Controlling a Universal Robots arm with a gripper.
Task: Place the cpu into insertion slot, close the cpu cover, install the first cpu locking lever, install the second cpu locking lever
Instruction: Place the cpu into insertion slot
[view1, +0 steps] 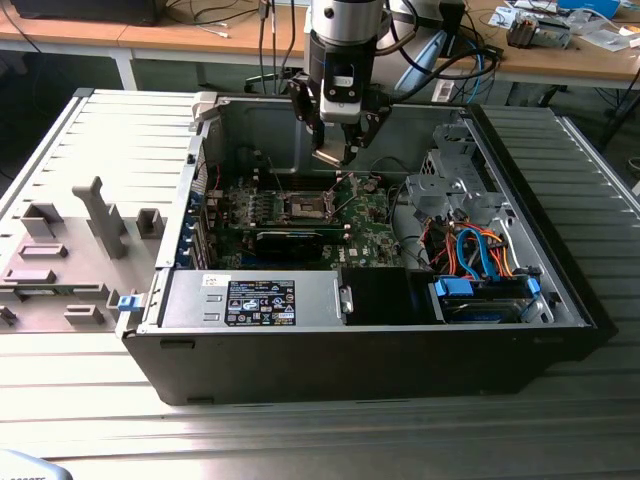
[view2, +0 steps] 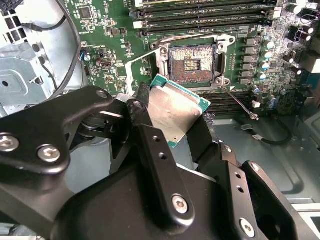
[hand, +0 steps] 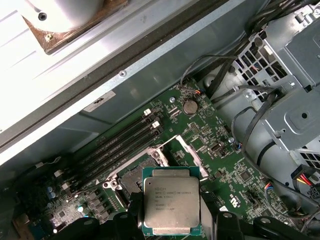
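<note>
**Gripper** (view1: 335, 152): black fingers (view2: 142, 125) pinching the cpu by two opposite edges, hanging over the open computer case (view1: 400, 350).

**Cpu** (hand: 171, 207): silver top facing the first wrist view, green rim visible; held in the air, apart from the board.

**Insertion slot** (view2: 192, 62): dark, uncovered, on the green motherboard (view1: 372, 228); at 7 o'clock from the gripper in the exterior view.

**Cpu cover** (hand: 192, 157): swung up beside the slot.

**Memory slots** (hand: 120, 142): long, black, parallel, just beside the slot.

**Drive cage** (view1: 455, 185): grey metal, 4 o'clock from the gripper.

**Power supply** (view1: 250, 300): labelled, 6 o'clock from the slot.

**Counter** (view1: 300, 440): ribbed metal, carrying the case.
</note>
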